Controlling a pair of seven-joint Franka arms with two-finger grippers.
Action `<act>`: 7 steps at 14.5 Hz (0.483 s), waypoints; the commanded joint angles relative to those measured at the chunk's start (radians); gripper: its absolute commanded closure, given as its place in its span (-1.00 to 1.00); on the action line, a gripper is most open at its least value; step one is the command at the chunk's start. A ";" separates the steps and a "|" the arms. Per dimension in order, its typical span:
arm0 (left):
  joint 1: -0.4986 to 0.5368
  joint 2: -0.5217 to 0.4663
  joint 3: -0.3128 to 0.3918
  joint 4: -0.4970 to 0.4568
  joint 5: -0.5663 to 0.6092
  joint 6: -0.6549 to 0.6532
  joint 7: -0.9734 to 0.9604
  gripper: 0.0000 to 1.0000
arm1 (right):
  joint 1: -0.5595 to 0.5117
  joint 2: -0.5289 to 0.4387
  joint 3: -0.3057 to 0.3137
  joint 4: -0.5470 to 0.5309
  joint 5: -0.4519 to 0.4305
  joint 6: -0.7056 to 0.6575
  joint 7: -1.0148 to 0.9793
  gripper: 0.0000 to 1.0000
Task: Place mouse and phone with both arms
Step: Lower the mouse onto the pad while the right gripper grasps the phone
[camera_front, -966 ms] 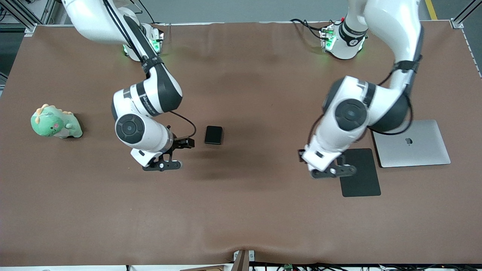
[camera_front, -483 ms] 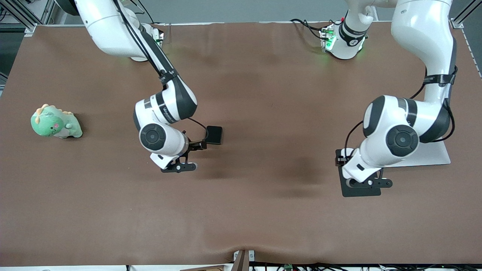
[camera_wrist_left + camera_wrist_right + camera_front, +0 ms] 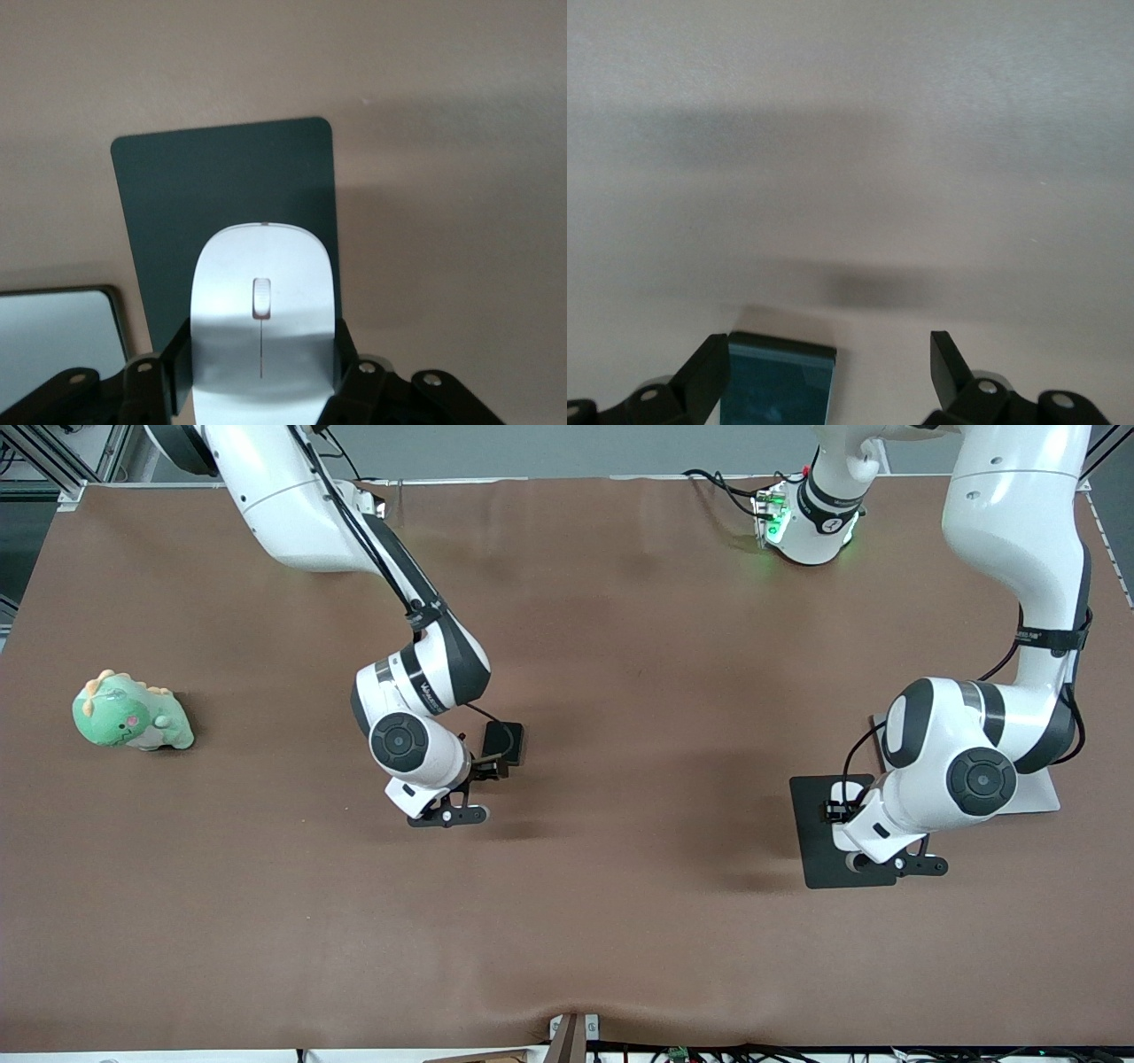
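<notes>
The white mouse (image 3: 263, 319) with a grey middle line is clamped between the fingers of my left gripper (image 3: 261, 363). In the front view the left gripper (image 3: 837, 810) holds the mouse (image 3: 843, 790) just over the large flat black pad (image 3: 819, 841), which also shows in the left wrist view (image 3: 221, 177). The small black phone (image 3: 505, 740) lies on the brown table near its middle. My right gripper (image 3: 490, 766) is open over it. In the right wrist view the phone (image 3: 780, 381) sits between the open fingers of the right gripper (image 3: 828, 354), close to one finger.
A closed silver laptop (image 3: 1036, 793) lies beside the pad toward the left arm's end, mostly hidden by the left arm; its corner shows in the left wrist view (image 3: 53, 336). A green dinosaur toy (image 3: 128, 713) sits at the right arm's end.
The right gripper has moved toward the left arm's end of the table, up to the phone. The left gripper has carried the mouse toward its own end, over the black pad.
</notes>
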 commanded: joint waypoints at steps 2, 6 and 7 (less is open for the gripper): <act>0.036 0.039 -0.010 -0.008 0.011 0.080 0.005 1.00 | 0.031 -0.008 -0.008 -0.090 0.020 0.116 0.020 -1.00; 0.039 0.079 -0.010 -0.008 0.013 0.123 0.008 1.00 | 0.051 -0.008 -0.008 -0.099 0.023 0.120 0.078 -1.00; 0.045 0.093 -0.010 -0.007 0.014 0.125 0.010 1.00 | 0.055 -0.008 -0.006 -0.111 0.026 0.120 0.079 -1.00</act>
